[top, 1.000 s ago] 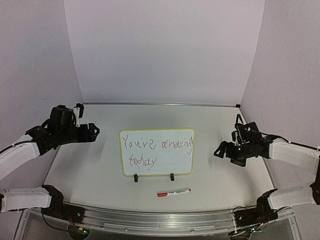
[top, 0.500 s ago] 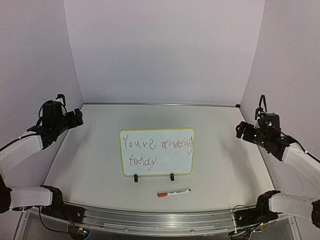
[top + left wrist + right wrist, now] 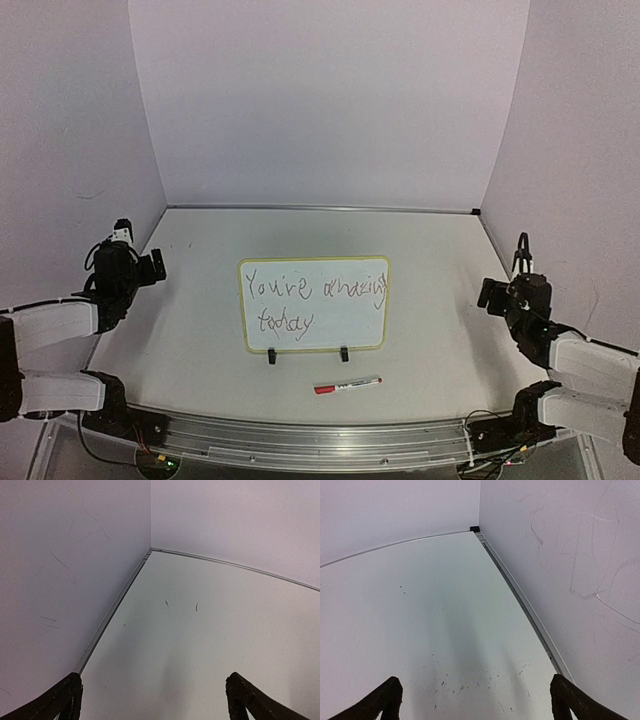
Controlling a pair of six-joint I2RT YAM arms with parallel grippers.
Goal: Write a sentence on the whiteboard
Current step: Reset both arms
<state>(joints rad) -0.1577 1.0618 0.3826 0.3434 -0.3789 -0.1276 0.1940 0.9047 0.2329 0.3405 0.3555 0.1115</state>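
Note:
The whiteboard (image 3: 350, 325) with its thin yellow frame lies at the table's middle, two black clip feet on its near edge. The sentence (image 3: 315, 290) reads "You're amazing today" in two dark handwritten lines. A red-capped marker (image 3: 347, 385) lies on the table just in front of the board. My left gripper (image 3: 152, 264) is drawn back at the left edge, open and empty; its fingers (image 3: 65, 697) frame bare table. My right gripper (image 3: 490, 292) is drawn back at the right edge, open and empty; its fingers (image 3: 387, 696) frame bare table.
Pale walls close the table (image 3: 200, 330) on the left, back and right, with a metal strip (image 3: 112, 612) along the left wall's foot and another (image 3: 525, 607) along the right wall's foot. A metal rail (image 3: 320, 440) runs along the near edge.
Both arms have pulled back from beside the board toward the near corners and folded low. The board and marker have not moved.

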